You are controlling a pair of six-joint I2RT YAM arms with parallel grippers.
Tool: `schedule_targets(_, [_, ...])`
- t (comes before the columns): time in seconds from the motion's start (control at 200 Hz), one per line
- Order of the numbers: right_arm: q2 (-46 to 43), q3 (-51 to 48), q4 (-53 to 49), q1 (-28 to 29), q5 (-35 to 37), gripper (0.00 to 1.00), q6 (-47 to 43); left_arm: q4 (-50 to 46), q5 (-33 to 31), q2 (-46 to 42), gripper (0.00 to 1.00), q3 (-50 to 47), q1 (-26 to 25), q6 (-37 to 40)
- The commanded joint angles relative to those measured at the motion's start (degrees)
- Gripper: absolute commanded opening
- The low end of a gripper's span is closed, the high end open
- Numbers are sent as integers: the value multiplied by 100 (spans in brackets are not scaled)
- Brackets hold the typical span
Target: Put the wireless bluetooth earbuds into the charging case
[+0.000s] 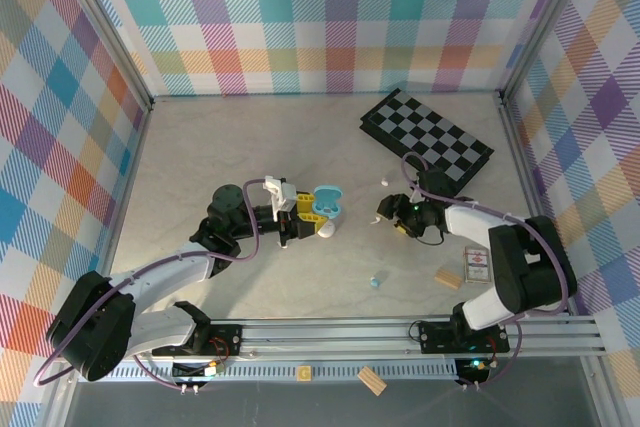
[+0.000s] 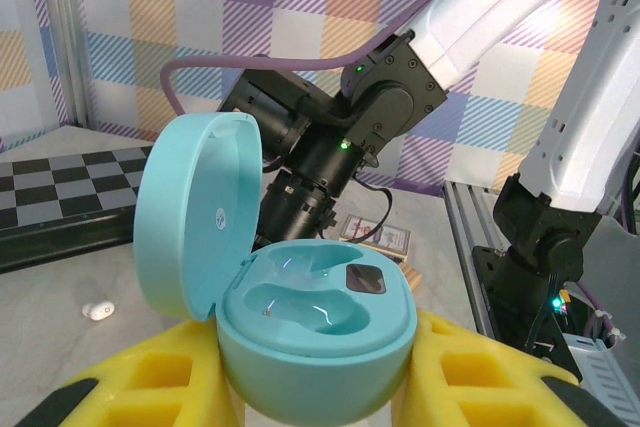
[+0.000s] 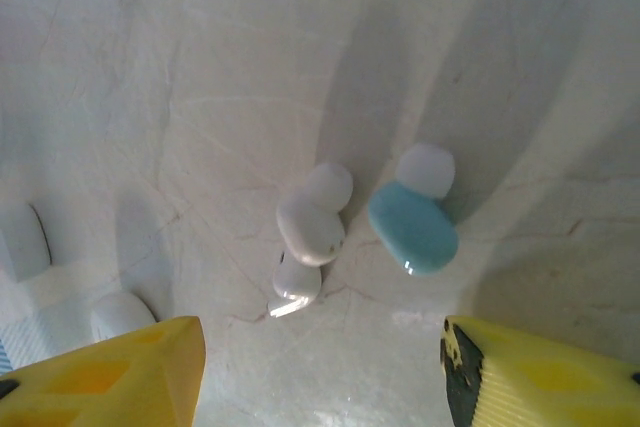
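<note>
- Your left arm (image 1: 165, 272) has white links, black joints and a purple cable (image 1: 258, 235) looping alongside.
- Your right arm (image 1: 490, 307) matches, with a green light (image 2: 358, 69) at its wrist.
- Your fingers (image 3: 110, 372) are yellow with black tips.

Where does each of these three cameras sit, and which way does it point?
Top: above and behind the arms, looking down on the table; left arm and right arm show.
Left wrist: on the left arm, looking across the open blue case, between its yellow fingers, toward the right arm.
Right wrist: looking straight down at a white earbud and a blue earbud; yellow fingers at bottom corners.
Shared: top and left wrist both show the chessboard.
</note>
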Motion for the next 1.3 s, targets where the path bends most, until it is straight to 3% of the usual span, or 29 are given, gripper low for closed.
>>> schedule_targets(0.0, [129,261,156,-82,49,64,-74,123,101,-118,29,-8,54,59])
schedule_targets(0.44, [111,458,77,-268,131,63,-286,-38,49,-149,29,-26,54,136])
schedule_targets(0.86, [-55,-158,785,-55,-340,61,570,-138,71,-124,29,36,54,194])
schedule_targets(1.295, [361,230,716,-151,86,59,326,-279,12,-269,29,-8,54,200])
